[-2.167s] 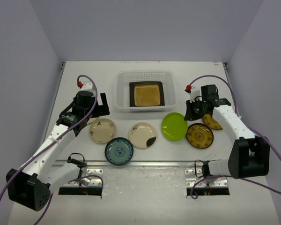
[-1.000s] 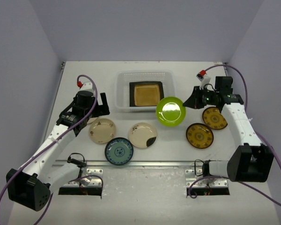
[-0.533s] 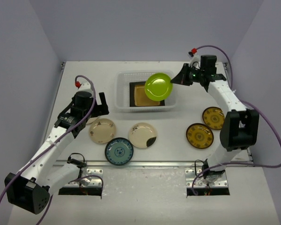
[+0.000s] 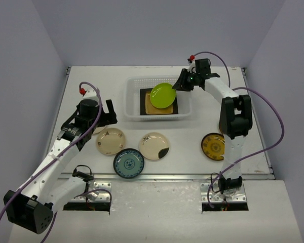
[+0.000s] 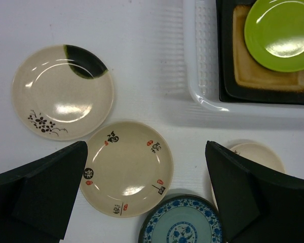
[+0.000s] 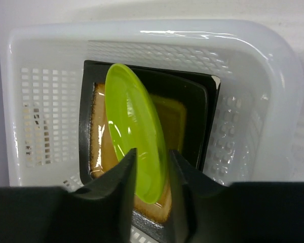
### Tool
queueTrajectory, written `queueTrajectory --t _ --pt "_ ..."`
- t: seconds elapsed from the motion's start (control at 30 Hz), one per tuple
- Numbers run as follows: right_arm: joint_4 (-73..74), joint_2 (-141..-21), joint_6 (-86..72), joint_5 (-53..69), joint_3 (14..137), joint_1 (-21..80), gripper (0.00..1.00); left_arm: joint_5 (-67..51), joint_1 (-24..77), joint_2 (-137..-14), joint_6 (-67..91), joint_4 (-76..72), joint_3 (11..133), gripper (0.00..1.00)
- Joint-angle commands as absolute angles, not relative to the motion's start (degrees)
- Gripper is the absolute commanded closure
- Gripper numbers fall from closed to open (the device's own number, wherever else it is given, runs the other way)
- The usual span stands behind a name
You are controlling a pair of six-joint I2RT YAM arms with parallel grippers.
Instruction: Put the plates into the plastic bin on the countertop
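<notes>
- The lime green plate (image 6: 134,131) is being released by the right gripper (image 6: 151,161), tilted over the plastic bin (image 6: 273,66).
- The left gripper (image 5: 147,190) is spread, empty.

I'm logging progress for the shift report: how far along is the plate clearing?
Done: the amber square plate lies in the plastic bin. In hand: the right hand is releasing the lime green plate, tilted over that bin. Left, at least: a cream plate, a dark-patched cream plate, the blue-white plate and a brown-yellow plate sit on the countertop; the left hand is open and empty.
</notes>
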State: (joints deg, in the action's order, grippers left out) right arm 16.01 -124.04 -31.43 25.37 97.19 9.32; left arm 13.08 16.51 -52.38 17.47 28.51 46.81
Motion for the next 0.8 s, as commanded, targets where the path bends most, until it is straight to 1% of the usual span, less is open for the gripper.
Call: queueTrajectory --t 0.0,0.03,0.07,0.17,0.27,0.3,0.37,0.4,0.43,0.47,0.5,0.53,0.57,0.6,0.67,0.77 --pt "16.02 -118.18 -30.10 23.08 99.13 10.70 0.35 13.77 16.86 -51.58 17.93 26.72 46.58 0.00" --pt "16.50 -117.29 -29.79 23.09 99.21 10.79 0.08 14.00 16.81 -51.53 17.93 26.72 46.58 0.00" --pt "17.60 -116.18 -29.39 22.62 99.72 10.90 0.01 14.15 16.83 -51.46 17.93 26.81 46.58 0.00" --pt "22.18 -111.64 -28.21 19.96 100.84 11.21 0.01 14.57 16.84 -51.55 17.93 26.89 46.62 0.00" --pt "25.95 -105.24 -27.86 17.44 98.67 11.51 0.01 15.45 16.79 -51.68 18.19 27.15 46.75 0.00" --pt "26.68 -105.12 -28.28 17.07 98.61 11.60 0.01 15.80 16.79 -51.68 18.19 27.16 46.76 0.00" --pt "25.36 -95.19 -32.58 19.08 87.64 11.43 0.01 16.45 16.79 -51.58 18.55 27.34 46.93 0.00" --pt "23.52 -94.49 -35.24 22.38 86.58 11.33 0.01 16.65 16.79 -51.48 18.64 27.43 46.93 0.00" --pt "20.78 -89.57 -36.16 28.56 78.65 10.52 0.01 17.02 16.79 -51.31 18.73 27.51 46.93 0.00" --pt "12.45 -86.80 -37.03 35.71 72.96 10.29 0.01 17.53 16.79 -51.14 18.81 27.52 46.94 0.00" --pt "2.32 -82.61 -41.90 42.13 63.47 10.36 0.01 18.02 16.79 -51.00 18.88 27.58 47.01 0.00" --pt "-3.05 -80.17 -45.01 44.61 55.05 11.11 0.01 18.29 16.79 -50.79 19.02 27.66 47.02 0.00" --pt "-5.12 -78.27 -45.96 43.81 50.71 11.42 0.01 18.65 16.79 -50.71 19.13 27.80 47.02 0.00" --pt "-3.79 -76.66 -44.80 43.07 49.84 12.22 0.01 19.02 16.79 -50.66 19.32 27.81 47.02 0.00" --pt "4.82 -72.80 -37.63 29.44 44.90 19.56 0.01 20.29 16.79 -50.51 19.90 28.10 47.28 0.00" --pt "1.11 -71.57 -39.36 24.75 37.05 22.96 0.01 20.29 16.79 -50.30 20.10 28.16 47.29 0.00"
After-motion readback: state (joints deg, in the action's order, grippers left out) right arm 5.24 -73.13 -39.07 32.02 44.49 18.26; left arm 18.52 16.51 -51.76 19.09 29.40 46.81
